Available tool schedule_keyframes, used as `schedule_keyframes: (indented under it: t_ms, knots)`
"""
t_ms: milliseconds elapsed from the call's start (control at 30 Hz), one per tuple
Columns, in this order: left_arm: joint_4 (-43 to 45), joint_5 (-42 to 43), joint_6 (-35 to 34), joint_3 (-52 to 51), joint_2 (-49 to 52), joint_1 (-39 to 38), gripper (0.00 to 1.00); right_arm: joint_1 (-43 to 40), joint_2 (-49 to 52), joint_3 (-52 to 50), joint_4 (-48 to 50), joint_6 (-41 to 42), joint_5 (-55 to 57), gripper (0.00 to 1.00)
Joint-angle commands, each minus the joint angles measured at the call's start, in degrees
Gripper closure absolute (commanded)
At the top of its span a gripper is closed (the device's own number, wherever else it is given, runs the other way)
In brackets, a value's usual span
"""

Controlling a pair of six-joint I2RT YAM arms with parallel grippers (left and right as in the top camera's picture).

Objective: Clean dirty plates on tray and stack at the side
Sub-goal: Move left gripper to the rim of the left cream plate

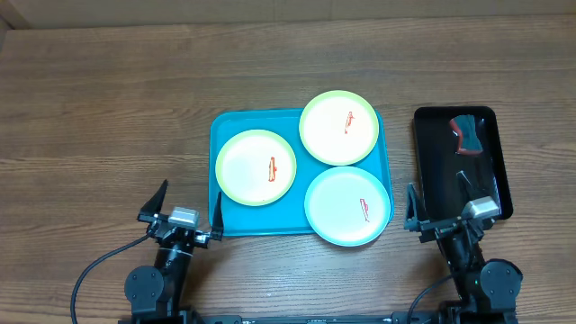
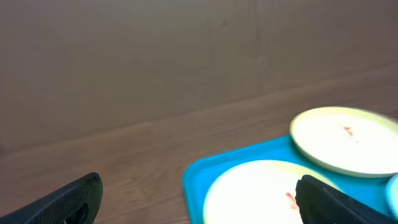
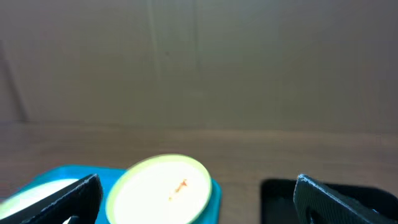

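Sitting smeared and unstacked on the teal tray [image 1: 220, 126], all three dirty plates [image 1: 256, 167] look uncleaned, every step apparently undone, with the left gripper [image 1: 188, 205] and right gripper [image 1: 441, 202] spread wide and empty nearby.

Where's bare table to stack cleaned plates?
Wide bare wooden table left of the large teal-blue rectangular plastic tray, and beyond it. Narrow gap before the glossy black tray. Teal tray crowded: three round plastic plates.
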Motion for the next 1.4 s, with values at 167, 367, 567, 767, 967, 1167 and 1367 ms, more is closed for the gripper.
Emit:
schedule_keyframes:
  t_ms: [167, 367, 567, 767, 967, 1167, 1367]
  knots:
    - [-8.96, 3.58, -5.99, 20.06, 12.48, -0.22, 0.00, 0.26, 2.32, 8.02, -1.64, 1.97, -3.02, 0.00]
    - [-18.05, 4.68, -5.99, 39.78, 36.50, -0.26, 0.00, 0.15, 16.20, 24.74, -7.78, 1.51, 0.50, 0.00]
    - [-41.24, -5.55, -5.33, 68.26, 64.57, -6.34, 0.00, -2.08, 41.72, 54.05, -30.67, 1.53, 4.20, 0.00]
    - [-55.47, -10.51, -4.92, 82.66, 83.49, -13.38, 0.00, -4.98, 63.52, 77.66, -53.64, 1.55, 3.74, 0.00]
    - [-58.14, -3.63, -8.26, 82.86, 94.86, -13.84, 0.00, -4.98, 75.71, 82.23, -59.58, 1.77, -1.16, 0.00]
    - [-58.95, -4.61, -13.51, 82.86, 101.66, -13.70, 0.23, -4.98, 80.98, 82.20, -61.70, 1.75, -2.05, 0.01]
    - [-63.01, -14.49, -29.20, 82.86, 107.32, -13.73, 0.36, -4.98, 82.97, 82.16, -63.17, 1.75, 0.20, 0.06]
